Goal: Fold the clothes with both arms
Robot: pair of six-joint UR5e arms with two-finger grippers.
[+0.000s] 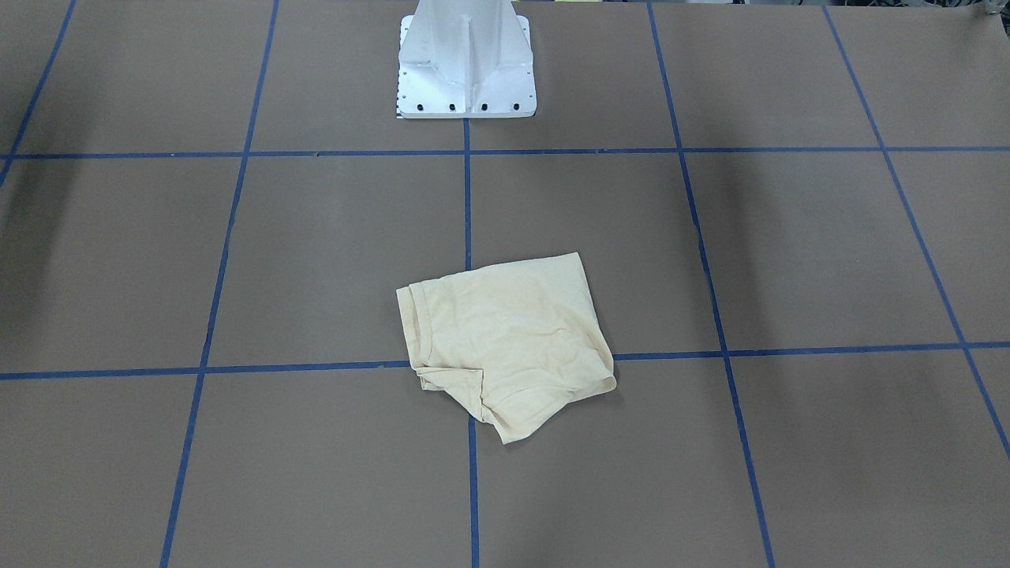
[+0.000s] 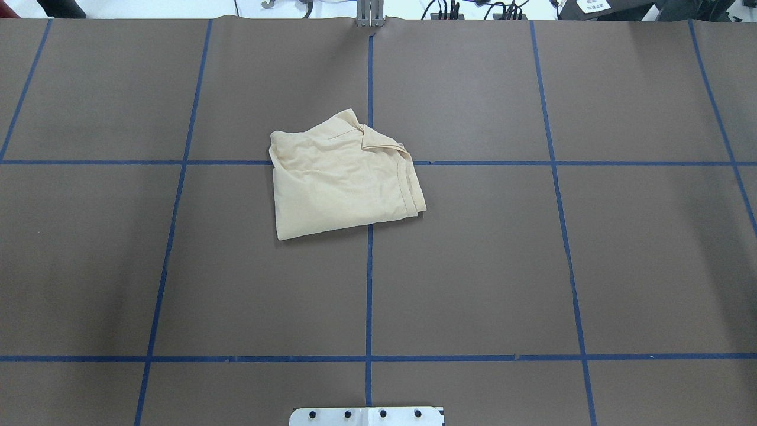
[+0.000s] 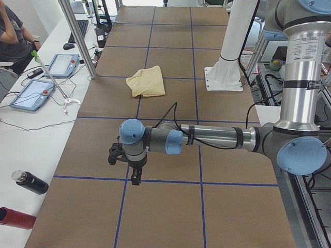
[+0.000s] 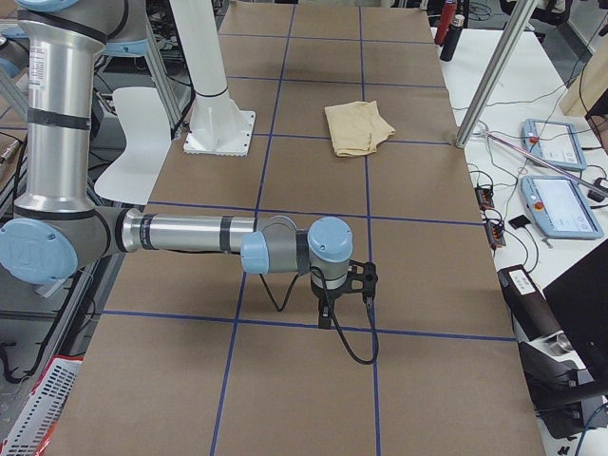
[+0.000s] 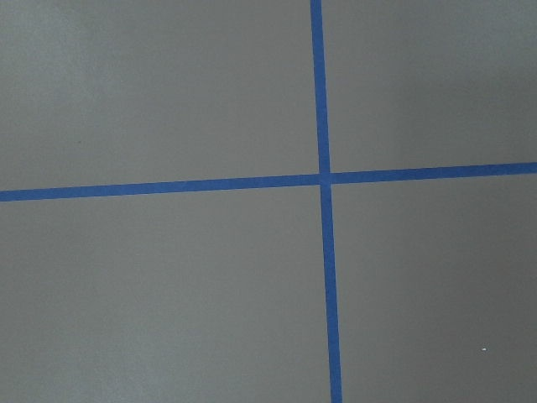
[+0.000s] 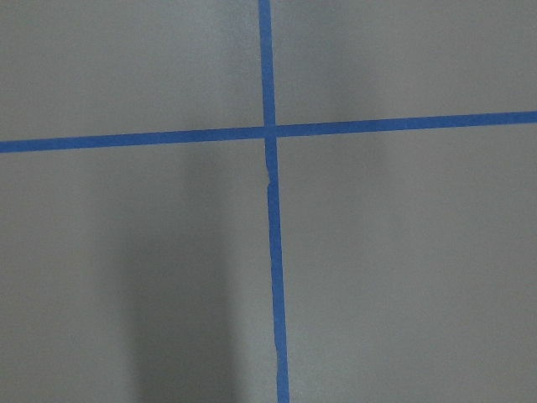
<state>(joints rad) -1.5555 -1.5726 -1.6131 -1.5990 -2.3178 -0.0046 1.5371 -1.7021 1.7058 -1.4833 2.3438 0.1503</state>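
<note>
The clothes are one pale cream-yellow shirt [image 1: 505,343] [image 2: 343,177], lying folded into a compact, roughly square bundle at the middle of the table; a ribbed hem runs along one side. It shows small in the side views [image 3: 146,81] [image 4: 358,127]. Both arms hang over the table's two ends, far from the shirt. My left gripper [image 3: 135,179] and my right gripper [image 4: 324,321] point down at bare table; I cannot tell whether they are open or shut. Both wrist views hold only brown table with a blue tape cross.
The white pedestal base [image 1: 465,71] [image 2: 366,416] stands at the robot's edge of the table. Blue tape lines [image 2: 369,284] divide the brown surface into squares. A side bench carries teach pendants [image 3: 32,94], bottles [image 3: 30,182] and cables; a seated person [image 3: 13,36] is beside it.
</note>
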